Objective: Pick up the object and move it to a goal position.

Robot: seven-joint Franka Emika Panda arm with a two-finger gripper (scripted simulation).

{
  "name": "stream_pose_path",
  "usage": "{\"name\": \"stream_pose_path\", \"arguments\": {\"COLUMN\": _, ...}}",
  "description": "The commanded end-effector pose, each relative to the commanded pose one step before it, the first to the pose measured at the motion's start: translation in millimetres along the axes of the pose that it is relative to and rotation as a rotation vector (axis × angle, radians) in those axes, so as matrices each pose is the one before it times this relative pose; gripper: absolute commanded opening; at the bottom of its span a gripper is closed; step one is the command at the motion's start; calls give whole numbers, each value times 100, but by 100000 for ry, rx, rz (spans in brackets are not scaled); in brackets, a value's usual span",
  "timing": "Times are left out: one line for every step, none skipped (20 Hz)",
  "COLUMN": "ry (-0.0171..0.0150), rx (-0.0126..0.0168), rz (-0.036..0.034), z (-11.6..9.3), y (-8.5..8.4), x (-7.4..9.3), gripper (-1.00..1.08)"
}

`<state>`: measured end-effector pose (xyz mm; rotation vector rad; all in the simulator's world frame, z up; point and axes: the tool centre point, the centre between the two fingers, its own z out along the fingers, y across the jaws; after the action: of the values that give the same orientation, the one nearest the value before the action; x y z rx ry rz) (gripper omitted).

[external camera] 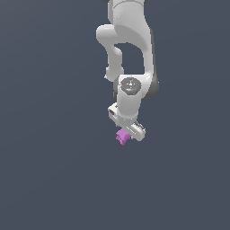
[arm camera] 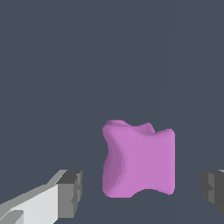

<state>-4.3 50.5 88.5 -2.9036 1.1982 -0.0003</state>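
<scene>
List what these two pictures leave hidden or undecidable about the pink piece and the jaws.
- Exterior view: the gripper covers the top of the pink piece, and the jaws cannot be made out.
- Wrist view: the right fingertip is cut by the frame edge. Gaps show either side of the pink piece.
- Both views: no goal marker shows, and the plain grey background hides whether the piece rests on a surface.

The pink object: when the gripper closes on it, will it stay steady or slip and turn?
The pink object looks rigid, probably holding its shape. Its sides curve inward, so flat fingers may touch only its corners and let it twist. Blocky, it seems unlikely to roll.
</scene>
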Motion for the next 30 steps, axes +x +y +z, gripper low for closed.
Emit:
{"name": "stream_pose_path", "arguments": {"ry": -35, "rx": -55, "rz": 72, "z": 471, "y": 39, "x": -6, "gripper": 100}}
{"name": "stream_pose_path", "arguments": {"ry": 0, "rx": 0, "rz": 0, "z": 340, "y": -4, "x": -21, "gripper": 100}}
{"name": "stream_pose_path", "arguments": {"ry": 6, "rx": -2, "rz": 69, "z": 411, "y": 24, "x": 5, "gripper": 100}}
{"name": "stream_pose_path", "arguments": {"ry": 0, "rx": 0, "rz": 0, "z": 485, "y": -3, "x": -32, "gripper": 100}}
{"name": "stream_pose_path", "arguments": {"ry": 9, "rx": -3, "rz": 97, "z": 552, "y": 36, "x": 7, "gripper": 100}}
{"name": "stream_pose_path", "arguments": {"ry": 6, "rx": -2, "rz": 69, "z": 589, "y": 24, "x": -8, "gripper": 100}}
{"name": "stream_pose_path", "arguments": {"ry": 0, "rx": 0, "rz": 0, "z": 522, "y": -5, "x": -33, "gripper": 100}}
{"name": "stream_pose_path", "arguments": {"ry": 6, "rx": -2, "rz": 69, "z": 443, "y": 19, "x": 7, "gripper": 100}}
{"name": "stream_pose_path", "arguments": {"ry": 0, "rx": 0, "rz": 0, "z": 367, "y": -13, "x": -14, "gripper": 100}}
{"name": "stream_pose_path", "arguments": {"ry": 6, "rx": 1, "rz": 69, "z": 287, "y": 8, "x": 28, "gripper": 100}}
{"name": "stream_pose_path", "arguments": {"ry": 0, "rx": 0, "rz": 0, "z": 211, "y": -24, "x": 7, "gripper": 100}}
{"name": "stream_pose_path", "arguments": {"ry": 0, "rx": 0, "rz": 0, "z": 135, "y": -28, "x": 16, "gripper": 100}}
{"name": "stream_pose_path", "arguments": {"ry": 0, "rx": 0, "rz": 0, "z": 68, "y": -25, "x": 19, "gripper": 100}}
{"name": "stream_pose_path", "arguments": {"ry": 0, "rx": 0, "rz": 0, "z": 18, "y": -11, "x": 9, "gripper": 100}}
{"name": "stream_pose_path", "arguments": {"ry": 0, "rx": 0, "rz": 0, "z": 0, "y": 0, "x": 0, "gripper": -100}}
{"name": "stream_pose_path", "arguments": {"ry": 0, "rx": 0, "rz": 0, "z": 0, "y": 0, "x": 0, "gripper": -100}}
{"name": "stream_pose_path", "arguments": {"ry": 0, "rx": 0, "rz": 0, "z": 0, "y": 0, "x": 0, "gripper": -100}}
{"name": "stream_pose_path", "arguments": {"ry": 0, "rx": 0, "rz": 0, "z": 0, "y": 0, "x": 0, "gripper": -100}}
{"name": "stream_pose_path", "arguments": {"ry": 0, "rx": 0, "rz": 0, "z": 0, "y": 0, "x": 0, "gripper": -100}}
{"name": "stream_pose_path", "arguments": {"ry": 0, "rx": 0, "rz": 0, "z": 0, "y": 0, "x": 0, "gripper": -100}}
{"name": "stream_pose_path", "arguments": {"ry": 0, "rx": 0, "rz": 0, "z": 0, "y": 0, "x": 0, "gripper": -100}}
{"name": "stream_pose_path", "arguments": {"ry": 0, "rx": 0, "rz": 0, "z": 0, "y": 0, "x": 0, "gripper": -100}}
{"name": "stream_pose_path", "arguments": {"ry": 0, "rx": 0, "rz": 0, "z": 0, "y": 0, "x": 0, "gripper": -100}}
{"name": "stream_pose_path", "arguments": {"ry": 0, "rx": 0, "rz": 0, "z": 0, "y": 0, "x": 0, "gripper": -100}}
{"name": "stream_pose_path", "arguments": {"ry": 11, "rx": 99, "rz": -66, "z": -75, "y": -51, "x": -32, "gripper": -100}}
{"name": "stream_pose_path", "arguments": {"ry": 0, "rx": 0, "rz": 0, "z": -23, "y": 19, "x": 11, "gripper": -100}}
{"name": "stream_pose_path", "arguments": {"ry": 0, "rx": 0, "rz": 0, "z": -69, "y": 57, "x": 33, "gripper": -100}}
{"name": "stream_pose_path", "arguments": {"ry": 0, "rx": 0, "rz": 0, "z": -115, "y": 96, "x": 56, "gripper": -100}}
{"name": "stream_pose_path", "arguments": {"ry": 0, "rx": 0, "rz": 0, "z": -162, "y": 134, "x": 78, "gripper": -100}}
{"name": "stream_pose_path", "arguments": {"ry": 0, "rx": 0, "rz": 0, "z": -209, "y": 173, "x": 101, "gripper": -100}}
